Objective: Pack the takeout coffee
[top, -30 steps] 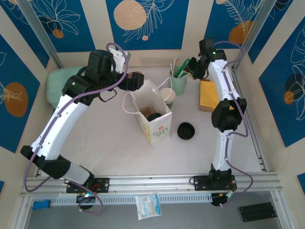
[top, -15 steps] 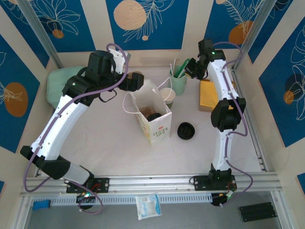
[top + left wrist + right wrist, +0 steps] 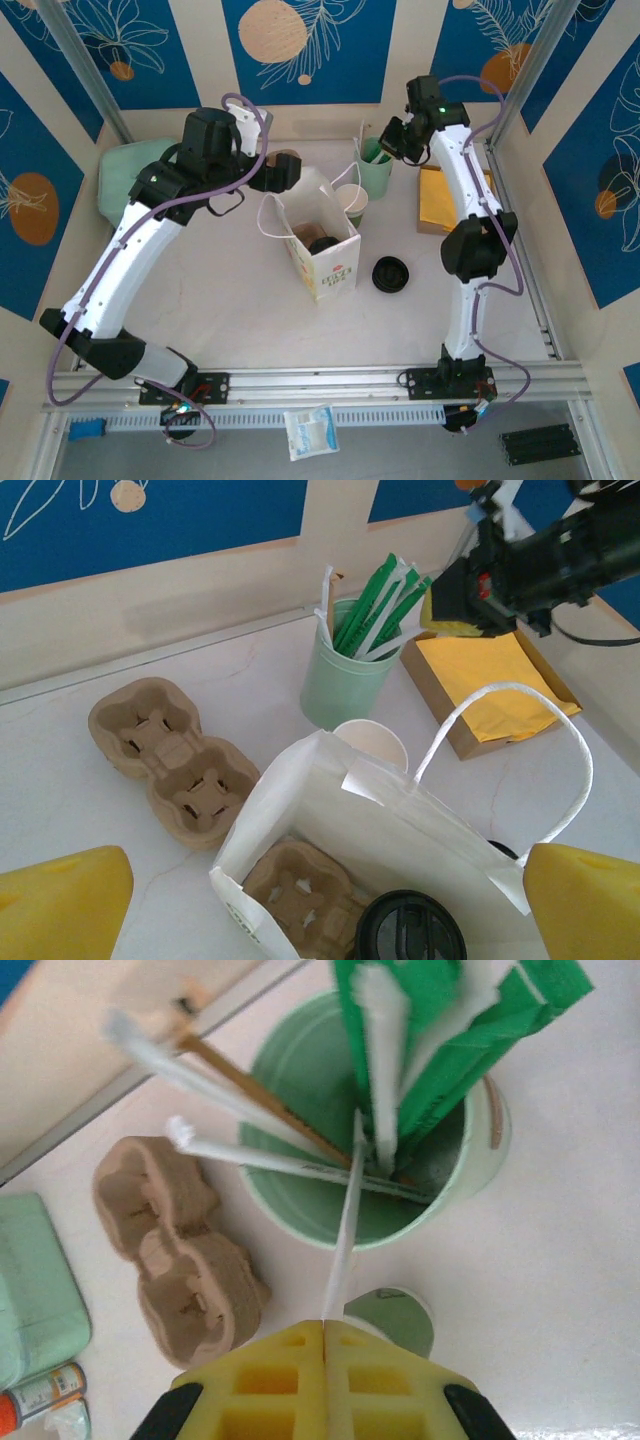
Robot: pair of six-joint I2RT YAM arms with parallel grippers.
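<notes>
Noted since a second back: shift of the right gripper (image 3: 325, 1335) toward 9 o'clock, onto the mint-green straw cup (image 3: 375, 175), plus closing of its jaws. Now clenched on one white straw (image 3: 342, 1220) — pinched between the yellow pads (image 3: 280, 1345), far end down in the cup among green-wrapped straws (image 3: 470, 1040) and a wooden stirrer (image 3: 250, 1090). Leave the left gripper (image 3: 327, 880) as is: spread wide over the paper bag (image 3: 400, 820), gripping nothing.

Found the takeout coffee (image 3: 322, 243) inside the bag, black lid up, next to a pulp carrier (image 3: 295, 890).

For the pull: lift straight along the straw's axis, slowly, until clear of the rim; no twisting, or risk dragging neighbours out or tipping the cup. Then probably carry toward 8 o'clock to the bag mouth.

In the way: looped bag handle (image 3: 505, 688), a lidless cup (image 3: 350, 200) just beside the straw cup at 7 o'clock, the left wrist above the bag. Elsewhere — loose black lid (image 3: 390, 273) at 4 o'clock of the bag, spare carrier (image 3: 170, 760) at 9 o'clock in the left wrist view, brown tray (image 3: 432, 712) at 4 o'clock of the straw cup.
</notes>
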